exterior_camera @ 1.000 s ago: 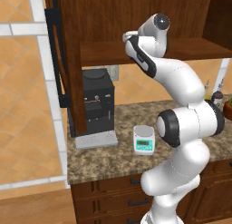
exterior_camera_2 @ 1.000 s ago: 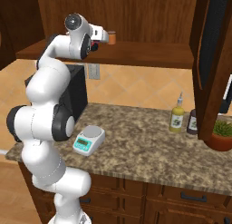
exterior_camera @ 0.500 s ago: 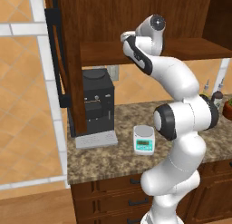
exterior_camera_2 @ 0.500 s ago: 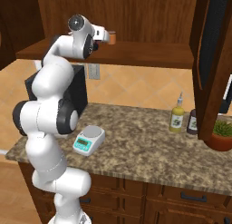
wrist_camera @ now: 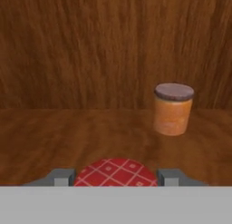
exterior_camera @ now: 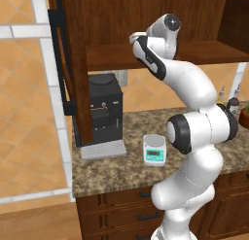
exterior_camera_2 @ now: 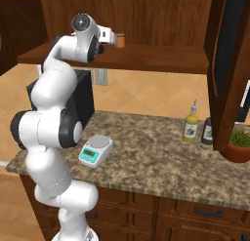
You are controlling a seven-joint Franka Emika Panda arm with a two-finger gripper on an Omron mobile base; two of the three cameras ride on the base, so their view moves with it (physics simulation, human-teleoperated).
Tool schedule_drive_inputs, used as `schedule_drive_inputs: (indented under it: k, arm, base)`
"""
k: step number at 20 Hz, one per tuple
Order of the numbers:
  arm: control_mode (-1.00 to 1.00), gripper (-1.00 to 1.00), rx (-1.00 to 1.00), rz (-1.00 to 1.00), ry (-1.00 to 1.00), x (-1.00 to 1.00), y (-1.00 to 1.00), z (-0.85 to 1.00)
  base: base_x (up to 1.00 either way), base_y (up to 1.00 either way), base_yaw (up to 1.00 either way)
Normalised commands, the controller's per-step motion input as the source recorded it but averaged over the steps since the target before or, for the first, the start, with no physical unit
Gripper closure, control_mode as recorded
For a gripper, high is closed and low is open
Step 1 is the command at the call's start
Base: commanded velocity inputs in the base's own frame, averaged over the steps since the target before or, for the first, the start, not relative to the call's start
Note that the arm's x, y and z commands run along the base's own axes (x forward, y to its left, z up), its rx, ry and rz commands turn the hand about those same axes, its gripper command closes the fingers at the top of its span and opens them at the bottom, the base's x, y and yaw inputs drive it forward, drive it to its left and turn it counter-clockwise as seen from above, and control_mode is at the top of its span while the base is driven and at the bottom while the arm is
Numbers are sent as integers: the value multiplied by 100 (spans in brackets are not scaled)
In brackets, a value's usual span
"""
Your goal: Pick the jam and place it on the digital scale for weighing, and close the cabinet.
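While two jars are seen on the shelf, the jam, half cut off, is flanked by the spread gripper; the orange jar stands farther right.

In the hand view the jam sits on the cabinet shelf between the 2 jaws, a taller jar behind it to the right. Below, the digital scale rests on the counter, right of the coffee machine.
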Motion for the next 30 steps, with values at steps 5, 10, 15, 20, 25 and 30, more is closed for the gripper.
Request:
schedule_drive_inputs:
  k: [5, 10, 15, 20, 25, 30]
  arm:
    - [-100, 100, 30, 30, -18, -100, -25, 6]
    - [-100, 100, 18, 38, -6, -100, -44, 0]
    - [-100, 100, 2, 31, -11, -100, -34, 0]
    - [-100, 100, 0, 25, -24, -100, -20, 0]
    - [-100, 100, -8, 31, -29, -99, -5, -75]
    - [-100, 100, -13, 41, -6, -12, 0, -100]
  base:
    - [0, 0, 0]
    - [0, 0, 0]
    - [0, 0, 0]
    - [0, 0, 0]
    - [0, 0, 0]
    - [0, 0, 0]
